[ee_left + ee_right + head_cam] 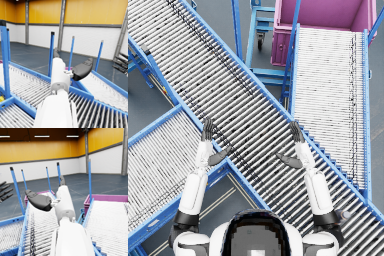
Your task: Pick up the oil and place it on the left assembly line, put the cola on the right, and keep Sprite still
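left hand (209, 145) released, fingers spread, empty, over the blue edge of the middle conveyor (228, 85), right hand (297, 147) likewise open above its rollers, left line (158, 155) beside, right line (328, 100) beyond, pink bin (328, 12) at its end, oil, cola, Sprite not in view

Bright, even light fills all three views, with white ceiling strip lamps (41, 136) glowing under a dark roof in the right wrist view, only faint soft shadows on the dark grey floor (143, 107), and moiré streaks shimmering across the long diagonal conveyor of grey metal rollers (228, 100).
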